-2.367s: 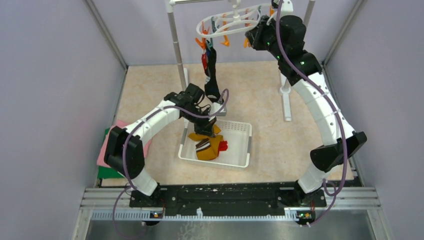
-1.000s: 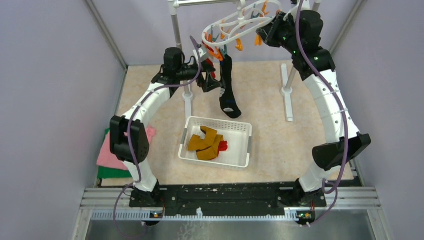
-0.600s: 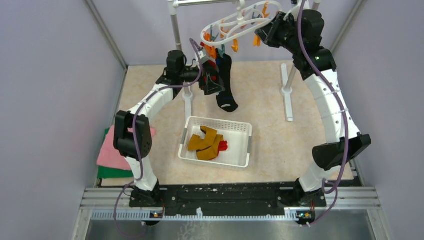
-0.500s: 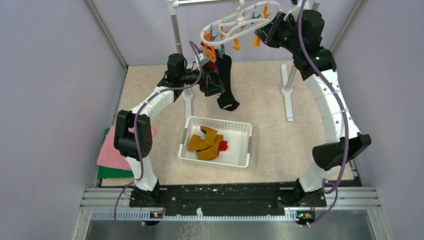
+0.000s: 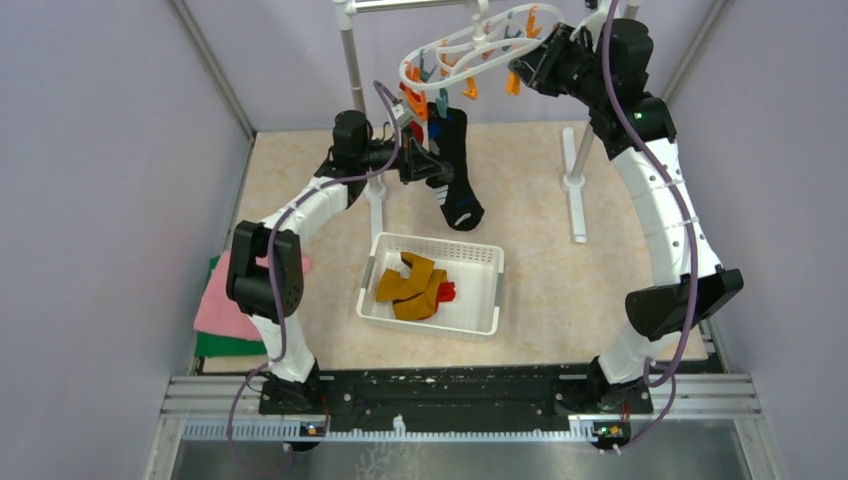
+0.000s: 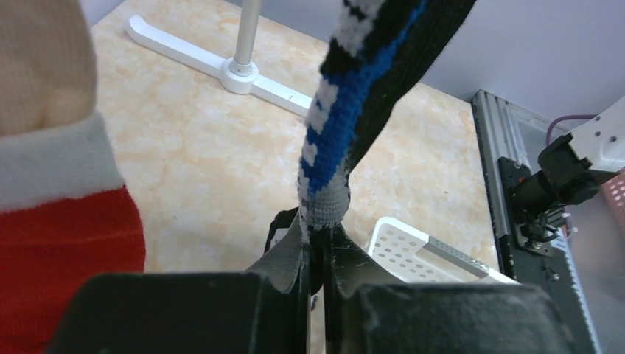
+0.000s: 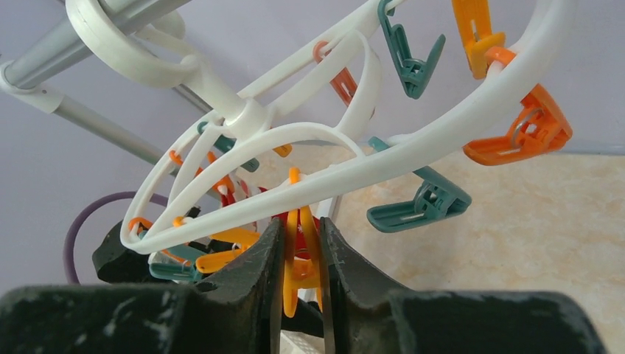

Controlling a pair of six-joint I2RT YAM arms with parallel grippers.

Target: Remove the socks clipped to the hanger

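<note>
The white oval hanger (image 5: 478, 42) hangs tilted from the rack's top bar, with orange and teal clips. A black sock (image 5: 452, 170) with blue and white markings hangs from it. My left gripper (image 5: 424, 166) is shut on this sock; in the left wrist view the fingers (image 6: 320, 236) pinch its grey end (image 6: 324, 210). A red sock with a white cuff (image 6: 59, 243) hangs beside it. My right gripper (image 5: 527, 66) is shut on an orange clip (image 7: 298, 269) under the hanger ring (image 7: 442, 136). Mustard socks (image 5: 408, 286) and a red one (image 5: 446, 292) lie in the basket.
The white mesh basket (image 5: 472, 325) stands mid-table below the hanger, also in the left wrist view (image 6: 427, 247). The white rack has a left pole (image 5: 355, 80) and a right foot (image 5: 572, 205). A pink and green folded cloth (image 5: 212, 322) lies at the left wall.
My left gripper rose from the basket to the hanger and stayed shut, now at the black sock. The sock's foot has swung down and right. The right gripper tilted the hanger and still holds its clip.
</note>
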